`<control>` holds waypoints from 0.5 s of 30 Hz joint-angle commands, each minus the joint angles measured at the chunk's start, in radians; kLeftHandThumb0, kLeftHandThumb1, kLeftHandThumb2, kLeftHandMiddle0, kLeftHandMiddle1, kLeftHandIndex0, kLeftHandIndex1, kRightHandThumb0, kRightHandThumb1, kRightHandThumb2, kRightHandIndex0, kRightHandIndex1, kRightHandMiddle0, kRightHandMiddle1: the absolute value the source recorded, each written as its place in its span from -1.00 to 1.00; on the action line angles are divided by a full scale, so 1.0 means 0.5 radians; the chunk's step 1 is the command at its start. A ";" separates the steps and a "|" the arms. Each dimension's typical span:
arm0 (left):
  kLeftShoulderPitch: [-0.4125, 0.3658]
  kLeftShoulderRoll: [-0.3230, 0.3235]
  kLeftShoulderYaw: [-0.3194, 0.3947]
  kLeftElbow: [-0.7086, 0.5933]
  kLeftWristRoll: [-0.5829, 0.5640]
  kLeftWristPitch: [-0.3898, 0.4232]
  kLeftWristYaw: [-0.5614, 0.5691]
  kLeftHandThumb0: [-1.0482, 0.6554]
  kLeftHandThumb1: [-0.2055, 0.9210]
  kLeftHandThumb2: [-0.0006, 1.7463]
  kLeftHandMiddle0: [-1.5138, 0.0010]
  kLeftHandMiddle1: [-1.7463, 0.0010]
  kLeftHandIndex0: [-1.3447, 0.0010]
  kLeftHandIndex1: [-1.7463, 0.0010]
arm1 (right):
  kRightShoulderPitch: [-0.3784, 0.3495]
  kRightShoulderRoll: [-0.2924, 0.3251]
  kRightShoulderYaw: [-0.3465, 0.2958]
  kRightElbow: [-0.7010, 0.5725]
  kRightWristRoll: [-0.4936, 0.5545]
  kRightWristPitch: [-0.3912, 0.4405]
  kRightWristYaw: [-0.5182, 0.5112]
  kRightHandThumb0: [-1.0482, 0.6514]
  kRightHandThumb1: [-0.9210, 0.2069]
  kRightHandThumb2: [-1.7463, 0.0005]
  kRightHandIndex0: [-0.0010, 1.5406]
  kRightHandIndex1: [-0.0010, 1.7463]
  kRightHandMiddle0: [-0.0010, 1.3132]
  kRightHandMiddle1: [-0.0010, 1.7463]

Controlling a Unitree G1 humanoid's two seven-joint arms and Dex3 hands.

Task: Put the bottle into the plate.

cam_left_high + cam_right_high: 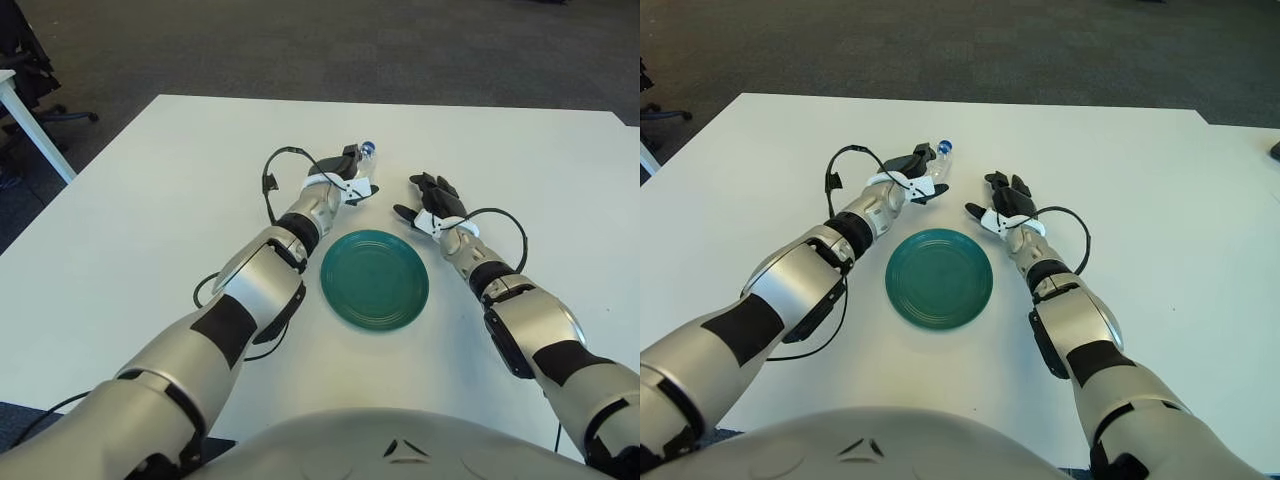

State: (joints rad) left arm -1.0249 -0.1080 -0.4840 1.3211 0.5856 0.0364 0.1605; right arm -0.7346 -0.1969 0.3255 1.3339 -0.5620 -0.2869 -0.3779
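Note:
A small clear bottle with a blue cap (941, 153) stands on the white table, beyond the plate. My left hand (919, 175) is open around it, with black fingers on one side and a black thumb on the other. The bottle stands upright, cap on top. The round green plate (375, 279) lies empty on the table, nearer to me than the bottle. My right hand (428, 200) shows to the right of the plate's far edge, fingers spread and holding nothing.
The white table (150, 220) stretches wide on both sides of the plate. A black cable loops off my left wrist (270, 178). Dark carpet lies beyond the far edge, and a second white table's corner (18, 108) stands at far left.

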 commanded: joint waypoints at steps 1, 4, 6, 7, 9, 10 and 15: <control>0.160 0.016 -0.002 0.062 -0.004 0.005 -0.062 -0.95 1.00 -0.17 0.49 0.66 0.92 -0.19 | 0.114 0.026 0.005 0.062 0.012 0.031 0.049 -0.70 -1.00 0.41 -0.40 -0.98 -1.00 -0.09; 0.206 0.022 0.001 0.060 -0.001 -0.028 -0.043 -0.93 1.00 -0.18 0.46 0.71 0.90 -0.19 | 0.119 0.022 -0.004 0.061 0.014 0.024 0.048 -0.68 -1.00 0.48 -0.35 -0.96 -1.00 -0.05; 0.241 0.026 0.007 0.058 -0.006 -0.044 -0.031 -0.91 1.00 -0.20 0.46 0.77 0.91 -0.15 | 0.122 0.018 -0.009 0.061 0.015 0.021 0.048 -0.64 -1.00 0.55 -0.31 -0.93 -0.99 -0.01; 0.253 0.026 0.011 0.056 -0.010 -0.049 -0.028 -0.91 1.00 -0.20 0.46 0.79 0.93 -0.13 | 0.124 0.016 -0.011 0.061 0.015 0.021 0.048 -0.62 -1.00 0.59 -0.29 -0.93 -0.99 0.00; 0.268 0.023 0.021 0.050 -0.018 -0.052 -0.024 -0.90 1.00 -0.21 0.47 0.81 0.96 -0.11 | 0.125 0.012 -0.014 0.062 0.014 0.023 0.050 -0.59 -0.99 0.62 -0.28 -0.92 -0.99 0.00; 0.274 0.022 0.025 0.046 -0.022 -0.054 -0.021 -0.89 1.00 -0.21 0.47 0.82 0.97 -0.10 | 0.125 0.010 -0.013 0.063 0.011 0.024 0.051 -0.57 -0.99 0.64 -0.27 -0.91 -1.00 0.01; 0.301 0.018 0.033 0.034 -0.028 -0.074 0.001 -0.88 1.00 -0.21 0.43 0.86 0.94 -0.08 | 0.123 0.002 -0.006 0.068 -0.004 0.041 0.052 -0.50 -0.94 0.66 -0.27 -0.90 -0.99 -0.02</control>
State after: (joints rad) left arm -0.9567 -0.0992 -0.4627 1.2964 0.5729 -0.0235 0.2017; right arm -0.7263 -0.2000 0.3134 1.3325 -0.5623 -0.2978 -0.3818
